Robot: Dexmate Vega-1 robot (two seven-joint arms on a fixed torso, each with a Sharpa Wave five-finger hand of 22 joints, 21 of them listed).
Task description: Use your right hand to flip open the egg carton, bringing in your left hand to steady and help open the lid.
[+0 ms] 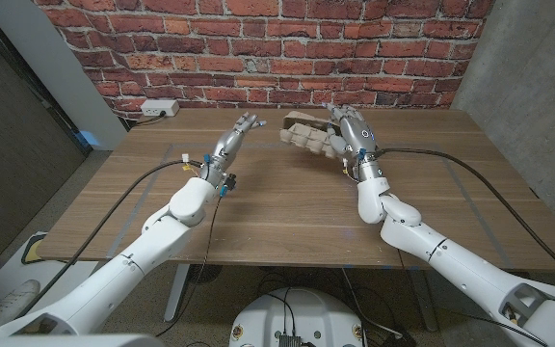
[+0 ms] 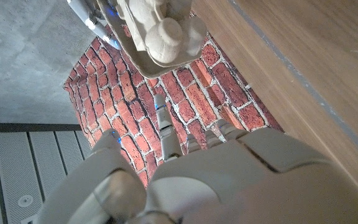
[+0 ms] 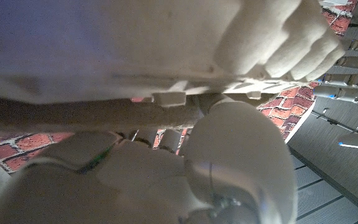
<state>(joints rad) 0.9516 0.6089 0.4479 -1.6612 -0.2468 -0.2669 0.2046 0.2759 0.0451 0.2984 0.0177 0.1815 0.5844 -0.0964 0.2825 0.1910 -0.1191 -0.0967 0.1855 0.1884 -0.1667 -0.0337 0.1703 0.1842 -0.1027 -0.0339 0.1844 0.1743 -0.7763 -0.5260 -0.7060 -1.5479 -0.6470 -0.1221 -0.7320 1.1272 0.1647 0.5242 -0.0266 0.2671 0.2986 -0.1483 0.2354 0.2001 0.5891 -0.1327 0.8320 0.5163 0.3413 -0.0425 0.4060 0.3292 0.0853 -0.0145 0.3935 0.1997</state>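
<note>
While seen from the head view: egg carton (image 1: 306, 132) at far middle of wooden surface (image 1: 287, 212), close to brick wall (image 1: 258, 48), looks tilted or raised at one end. Right robot hand (image 1: 348, 138) against carton's right side, fingers wrapped on it, gripping. Left robot hand (image 1: 231, 143) well left of carton, apart from it, fingers stretched toward the wall and spread, holding nothing. White power strip (image 1: 159, 108) at surface's far left edge by the wall. Black cables trailing along both arms.

From left wrist view: back of left robot hand (image 2: 229, 180) in foreground, fingers (image 2: 165, 124) reaching out straight, nothing between them. Carton (image 2: 157, 31) ahead, bumpy egg-cup underside facing camera, not touched by this hand. Brick wall (image 2: 185, 106) behind, wooden surface (image 2: 303, 56) to one side. Fingertips of the other robot hand near carton's edge, blurred, contact unclear from here.

From right wrist view: very close, blurry. Right robot hand (image 3: 185, 168) pressed up against carton (image 3: 135, 56), pale pulp shell across the frame with egg-cup bumps at one end. Carton's rim clamped between thumb and fingers, exact finger placement hard to tell. Bits of brick wall (image 3: 5, 146) past the carton. Lid open or closed: cannot tell.
</note>
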